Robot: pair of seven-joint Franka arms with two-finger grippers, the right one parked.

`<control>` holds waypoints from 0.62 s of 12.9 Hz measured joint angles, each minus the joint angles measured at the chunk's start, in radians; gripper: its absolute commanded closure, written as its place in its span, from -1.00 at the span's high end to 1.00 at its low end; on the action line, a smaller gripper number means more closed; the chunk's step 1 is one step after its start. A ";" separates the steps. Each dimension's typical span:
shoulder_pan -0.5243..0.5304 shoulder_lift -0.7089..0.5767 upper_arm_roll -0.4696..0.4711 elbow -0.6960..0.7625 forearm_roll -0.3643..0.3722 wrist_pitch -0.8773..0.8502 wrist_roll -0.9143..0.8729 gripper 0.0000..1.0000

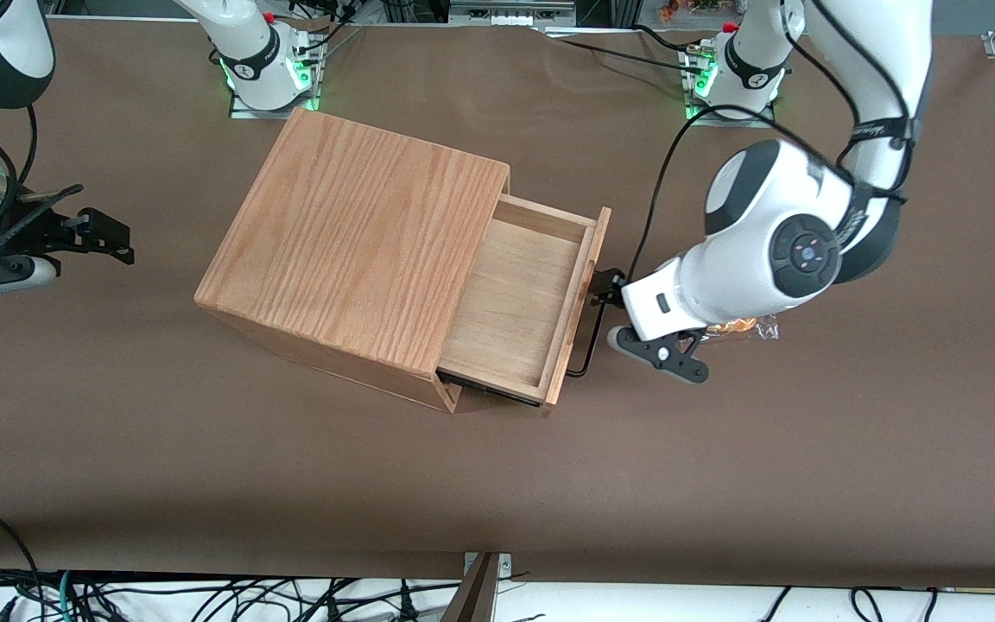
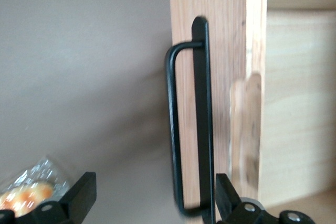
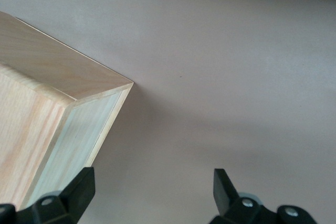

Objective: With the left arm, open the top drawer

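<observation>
Gripper point(image 2: 152, 203): fingers spread wide, holding nothing; the handle bar point(image 2: 175, 135) sits in the gap between them without either fingertip pressing on it, as far as we can see in the wrist view; in the front view the gripper sits just in front of the drawer's face, at the handle.

Left arm point(image 1: 765, 250): wrist turned so the fingers straddle the bar across its thin section; we judge this is the pose that would let a pull run straight along the slides.

Handle: long thin black bar, standing off the drawer front on bent ends; its long axis runs along the width of the drawer face.

Top drawer point(image 1: 519, 302): pulled well out of the cabinet point(image 1: 359, 242), bare wooden floor exposed, nothing inside; its front faces the working arm's end of the table, and the travel axis runs from cabinet toward that arm.

Task state: we read the drawer as open (whether fully at its stop we cannot tell); with the fingers apart, the grip looks released.

Packet point(image 2: 29, 192): a clear wrapper with something orange inside, lying on the brown table point(image 1: 497, 484) beside the gripper, apart from the drawer; not part of the task.
</observation>
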 measured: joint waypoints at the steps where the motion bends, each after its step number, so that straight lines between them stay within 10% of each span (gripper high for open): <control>1: 0.024 -0.025 0.004 0.000 0.000 -0.038 0.001 1.00; 8: 0.236 -0.155 0.012 0.001 0.115 -0.259 0.036 1.00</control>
